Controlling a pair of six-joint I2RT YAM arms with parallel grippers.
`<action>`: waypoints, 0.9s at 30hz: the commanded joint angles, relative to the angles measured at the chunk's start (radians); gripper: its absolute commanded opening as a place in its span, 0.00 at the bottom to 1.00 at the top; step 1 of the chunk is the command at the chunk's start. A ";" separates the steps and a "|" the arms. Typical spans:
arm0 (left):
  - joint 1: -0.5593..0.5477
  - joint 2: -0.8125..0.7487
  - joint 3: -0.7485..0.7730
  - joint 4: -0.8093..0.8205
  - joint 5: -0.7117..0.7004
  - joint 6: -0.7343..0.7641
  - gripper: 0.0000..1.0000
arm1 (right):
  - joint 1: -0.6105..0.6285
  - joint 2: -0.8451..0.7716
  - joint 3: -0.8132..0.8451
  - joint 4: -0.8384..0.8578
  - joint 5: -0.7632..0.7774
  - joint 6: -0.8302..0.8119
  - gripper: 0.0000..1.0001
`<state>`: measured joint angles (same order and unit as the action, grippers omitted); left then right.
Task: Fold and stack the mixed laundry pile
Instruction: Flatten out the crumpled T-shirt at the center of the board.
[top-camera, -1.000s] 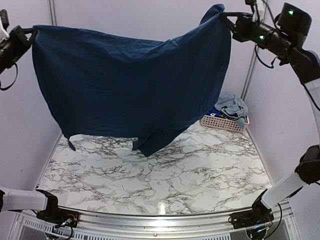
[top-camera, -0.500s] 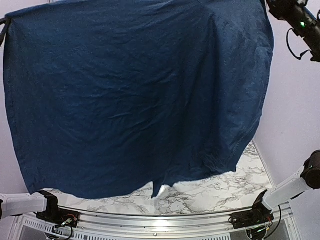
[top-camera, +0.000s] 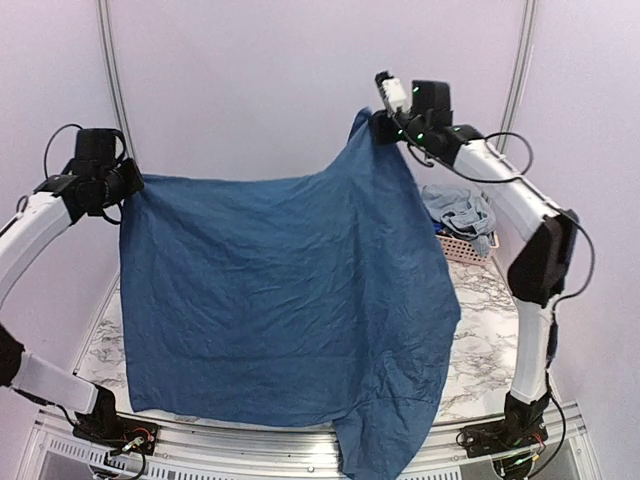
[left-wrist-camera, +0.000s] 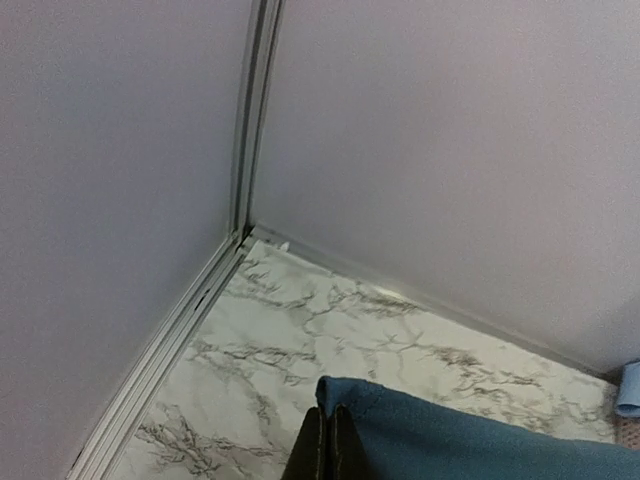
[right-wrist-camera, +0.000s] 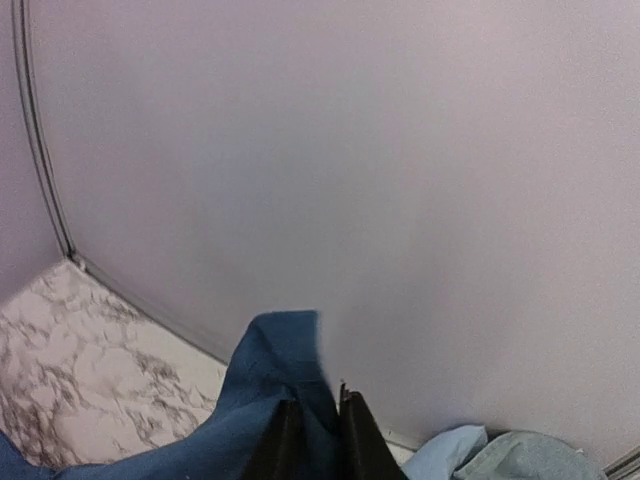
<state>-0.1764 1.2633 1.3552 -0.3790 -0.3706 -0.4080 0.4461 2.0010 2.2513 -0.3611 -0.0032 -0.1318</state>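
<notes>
Found dark navy shirt (top-camera: 280, 300) hung spread in the air above marble table (top-camera: 490, 340), with lower hem drooping past the near edge. Confirmed left gripper (top-camera: 128, 186) pressed together on the upper left corner and right gripper (top-camera: 380, 125) pinching the upper right corner, held higher, with cloth visible between its fingers (right-wrist-camera: 285, 445). Noted remaining laundry pile (top-camera: 458, 210) heaped in pink basket (top-camera: 462, 248) at far right of table.

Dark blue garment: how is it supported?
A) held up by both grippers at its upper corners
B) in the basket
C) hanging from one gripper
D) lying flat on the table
A: the left gripper and right gripper each pinch an upper corner of the dark blue garment.
</notes>
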 joint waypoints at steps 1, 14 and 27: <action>0.077 0.204 0.006 0.109 -0.059 -0.032 0.16 | -0.012 0.224 0.155 -0.001 0.017 0.041 0.61; 0.104 0.348 0.036 -0.070 0.087 -0.050 0.99 | 0.006 0.076 -0.157 -0.183 -0.098 0.124 0.96; 0.072 0.265 -0.345 -0.081 0.301 -0.136 0.96 | 0.112 0.053 -0.557 -0.186 -0.235 0.220 0.84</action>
<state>-0.0986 1.5188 1.0500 -0.4362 -0.1165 -0.5144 0.5426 2.0335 1.7222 -0.5297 -0.1917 0.0391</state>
